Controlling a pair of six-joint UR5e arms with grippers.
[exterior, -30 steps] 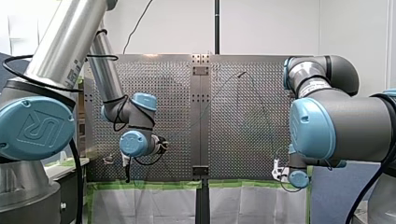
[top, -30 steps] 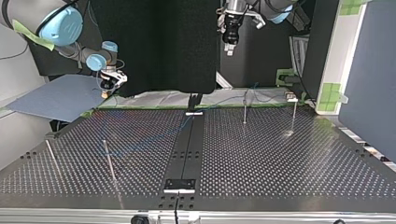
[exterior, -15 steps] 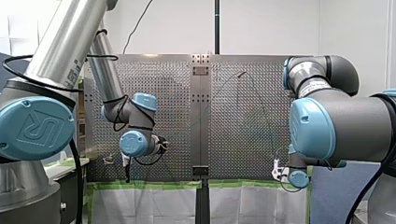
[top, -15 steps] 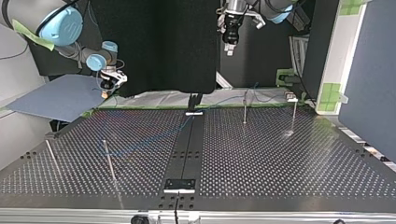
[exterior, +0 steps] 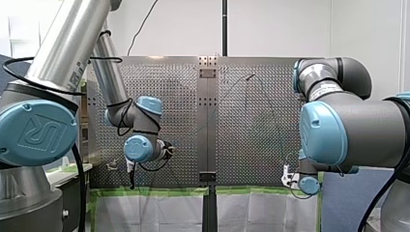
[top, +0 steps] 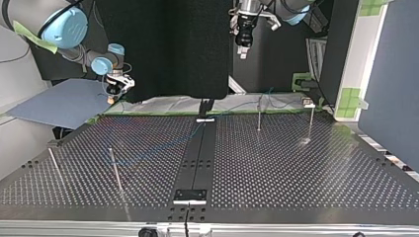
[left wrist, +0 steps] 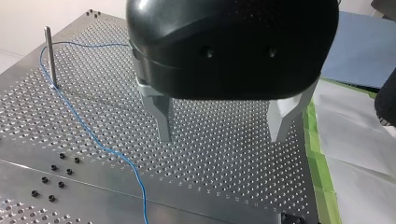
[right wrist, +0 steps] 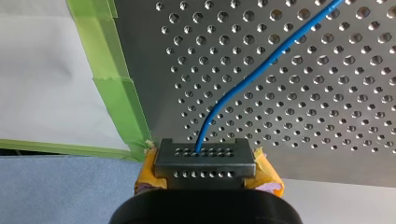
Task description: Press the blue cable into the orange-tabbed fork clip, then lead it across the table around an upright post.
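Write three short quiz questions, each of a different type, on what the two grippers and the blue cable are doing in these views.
1. True or false: my left gripper is open, with nothing in it.
2. What does my right gripper hold? A. a screw B. the blue cable C. nothing
3. Fill in: in the left wrist view, the blue cable bends at an upright metal ____.
Key: 1 true; 2 B; 3 post.

obstacles: far post, near post — blue cable slack between | passage: open table at top view's lower right
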